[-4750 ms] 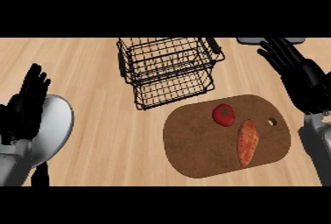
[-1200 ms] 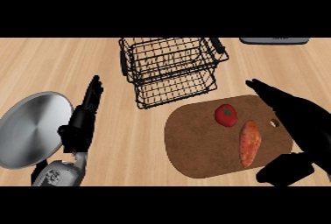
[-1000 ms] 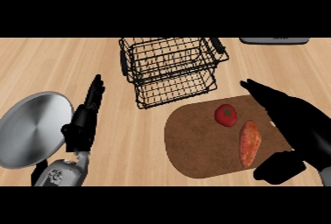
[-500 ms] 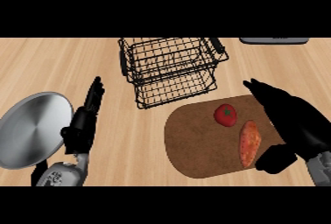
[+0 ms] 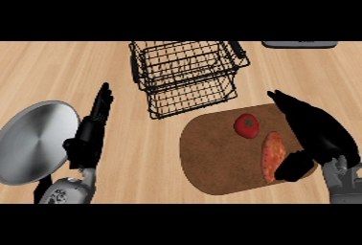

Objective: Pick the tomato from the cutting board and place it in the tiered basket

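Red tomato (image 5: 247, 125) on cutting board (image 5: 212, 165) (untouched); right hand (image 5: 318, 134) spread just beside; left hand (image 5: 90, 131) straight-fingered.

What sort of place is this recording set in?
Most likely a kitchen counter: a wooden counter top carrying a cutting board with a tomato on it, a black wire tiered basket, and a round metal plate.

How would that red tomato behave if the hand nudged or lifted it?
The tomato looks round, so a nudge would probably send it rolling across the flat cutting board. Its smooth skin may slip in a grasp. It seems small beside the right hand, so it is likely light.
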